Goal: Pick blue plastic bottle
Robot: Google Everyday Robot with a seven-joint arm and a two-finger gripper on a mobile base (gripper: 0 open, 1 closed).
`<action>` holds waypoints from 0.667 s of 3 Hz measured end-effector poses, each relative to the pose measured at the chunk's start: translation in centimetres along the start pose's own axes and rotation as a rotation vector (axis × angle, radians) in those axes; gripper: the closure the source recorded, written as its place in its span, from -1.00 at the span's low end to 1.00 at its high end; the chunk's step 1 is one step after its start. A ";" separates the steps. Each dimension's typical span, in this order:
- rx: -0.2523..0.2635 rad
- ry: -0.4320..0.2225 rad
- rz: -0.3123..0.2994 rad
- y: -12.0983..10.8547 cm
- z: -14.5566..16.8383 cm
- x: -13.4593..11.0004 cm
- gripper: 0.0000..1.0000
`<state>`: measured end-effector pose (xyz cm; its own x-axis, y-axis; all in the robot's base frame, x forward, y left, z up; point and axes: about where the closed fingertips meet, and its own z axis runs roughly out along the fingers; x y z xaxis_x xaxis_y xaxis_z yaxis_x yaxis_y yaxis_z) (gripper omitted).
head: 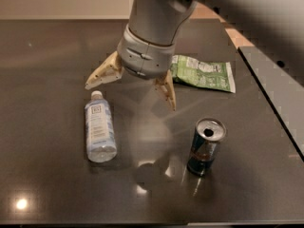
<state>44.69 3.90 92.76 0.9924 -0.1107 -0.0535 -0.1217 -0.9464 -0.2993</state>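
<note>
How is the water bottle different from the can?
The blue plastic bottle lies flat on its side; the drink can stands upright. The bottle is clear and pale blue with a white cap; the can is dark blue and silver with a hole in its top. Both rest on the dark table. The open gripper hovers above the table between them, nearer the bottle.

It looks like a break room or kitchenette. A dark, glossy counter (47, 184) meets a plain beige wall (61, 1) and carries a green snack bag (204, 72), a drink can (205, 146) and a water bottle (99, 127). The gripper (129, 96) hangs over the counter with its fingers spread.
</note>
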 end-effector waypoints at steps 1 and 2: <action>-0.053 0.007 -0.177 -0.6 1.9 -0.9 -1.00; -0.053 0.007 -0.177 -0.6 1.9 -0.9 -1.00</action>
<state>43.85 5.16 91.13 0.9984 0.0571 0.0021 0.0558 -0.9659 -0.2527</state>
